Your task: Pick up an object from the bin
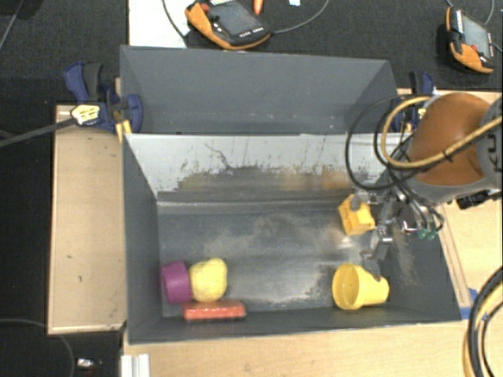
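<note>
— Where's the hand (380, 251)?
— Right side, just above the yellow plastic cup (359, 287) lying near the front wall. Spread or pressed together, I can't tell. The grey metal bin (259, 242) has open floor leftward.

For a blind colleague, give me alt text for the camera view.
The gripper hangs at the right of the grey bin, over a yellow cup lying on its side; a small yellow block sits nearby. A purple cup, yellow ball and red bar lie front-left.

Gripper (376, 258) low at the grey bin's (251, 93) right side
It hangs just beside a tipped yellow cup (359, 287); a purple-and-yellow toy (193, 280) and a red bar (214, 312) lie well apart.
</note>
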Motion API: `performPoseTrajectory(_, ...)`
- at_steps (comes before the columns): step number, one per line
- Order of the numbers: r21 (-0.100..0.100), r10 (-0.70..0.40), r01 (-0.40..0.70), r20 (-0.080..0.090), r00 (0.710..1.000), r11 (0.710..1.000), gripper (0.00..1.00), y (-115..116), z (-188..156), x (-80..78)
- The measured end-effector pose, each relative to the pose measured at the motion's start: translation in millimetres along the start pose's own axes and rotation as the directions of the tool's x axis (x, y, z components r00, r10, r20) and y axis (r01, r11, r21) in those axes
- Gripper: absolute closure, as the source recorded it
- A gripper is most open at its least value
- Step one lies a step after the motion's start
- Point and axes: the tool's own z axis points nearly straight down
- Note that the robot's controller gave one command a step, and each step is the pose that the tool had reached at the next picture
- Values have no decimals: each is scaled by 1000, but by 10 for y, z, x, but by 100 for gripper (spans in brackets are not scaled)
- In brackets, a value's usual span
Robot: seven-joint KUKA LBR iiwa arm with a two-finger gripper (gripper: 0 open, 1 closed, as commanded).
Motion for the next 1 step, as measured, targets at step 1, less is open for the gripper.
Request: performPoseTrajectory(1,1,-6,6,7,1000,1000,0,5,-44,-17)
